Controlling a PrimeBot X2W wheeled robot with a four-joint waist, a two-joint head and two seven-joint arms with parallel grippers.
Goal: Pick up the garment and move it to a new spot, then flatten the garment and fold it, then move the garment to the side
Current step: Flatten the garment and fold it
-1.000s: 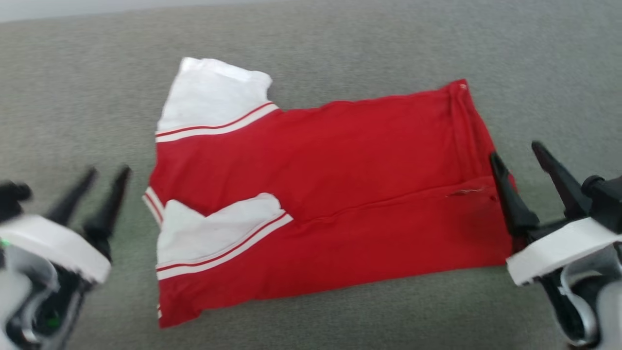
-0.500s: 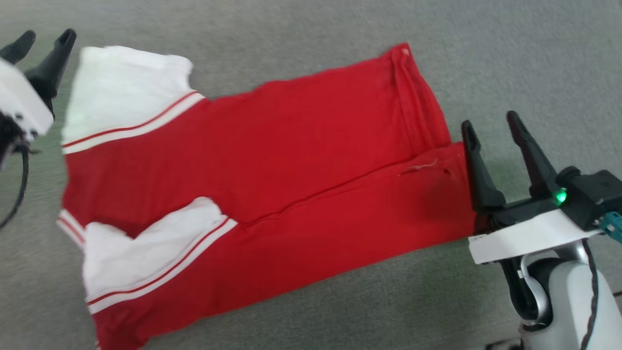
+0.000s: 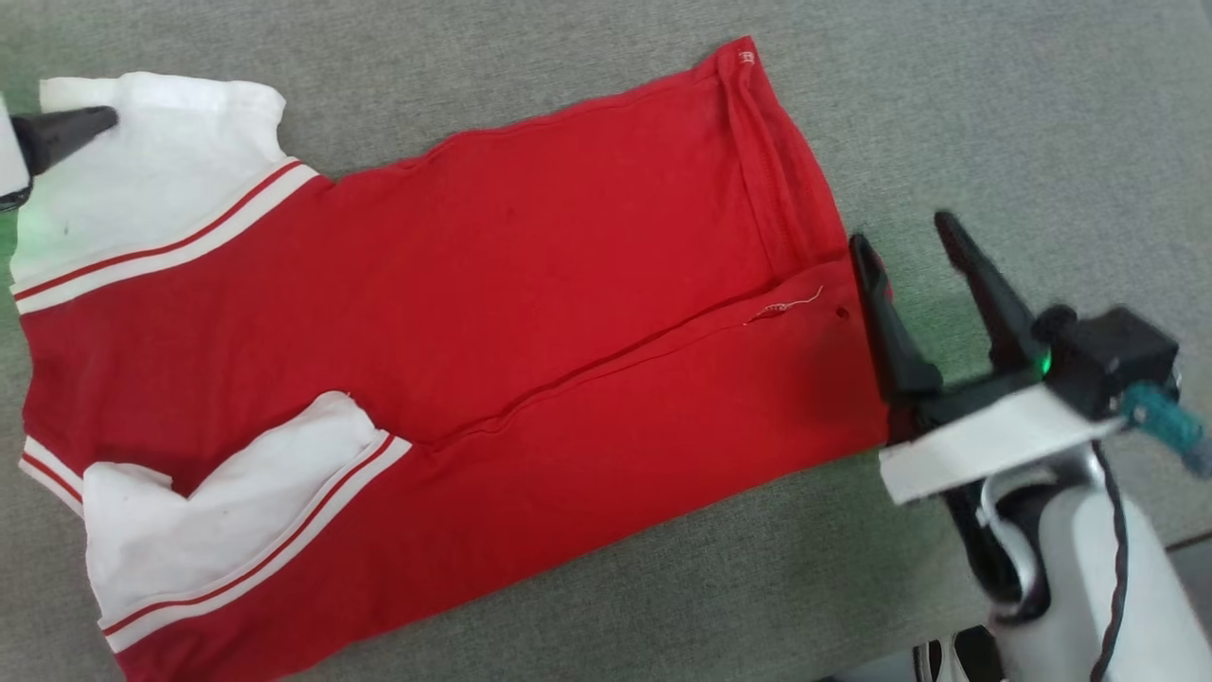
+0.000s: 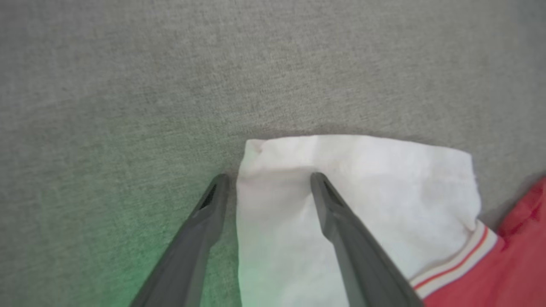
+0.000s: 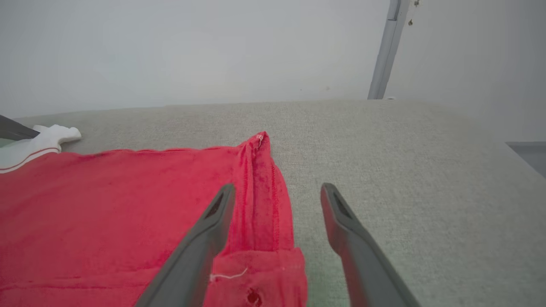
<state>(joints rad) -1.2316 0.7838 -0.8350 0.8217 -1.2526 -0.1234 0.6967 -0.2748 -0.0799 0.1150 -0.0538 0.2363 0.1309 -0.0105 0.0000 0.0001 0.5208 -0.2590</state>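
The counter's point(image 3: 994, 114) near edge cuts across the lower right corner of the head view, and the pale right forearm point(image 3: 1079, 578) rises over it, angled up and leftward. The right jaws are spread wide and grip nothing. One dark finger point(image 3: 885, 332) stands over the hem end of the garment point(image 3: 530, 313), while the other stands over bare grey fabric just beside it. Neither tip presses down.

The garment lies flat on the counter, folded lengthwise, a long red band running from lower left to upper right. A fold line runs along its middle and a loose white thread point(image 3: 786, 305) sits near the hem. Below its near long edge there is a strip of open grey. The near white sleeve point(image 3: 208, 511) is folded in over the red, its striped trim slanting across.

The hem point(image 3: 767, 170) ends in a stitched corner, and beyond and to the right of it the counter is broad and bare.

At the far left the other white sleeve point(image 3: 161, 170) lies spread out. The left jaws come in from that side, parted wide and holding nothing. In the left wrist view one finger point(image 4: 341, 221) is over the sleeve, and the other is over grey just off the sleeve's edge. Open counter stretches beyond the cuff to a pale wall point(image 5: 192, 51).
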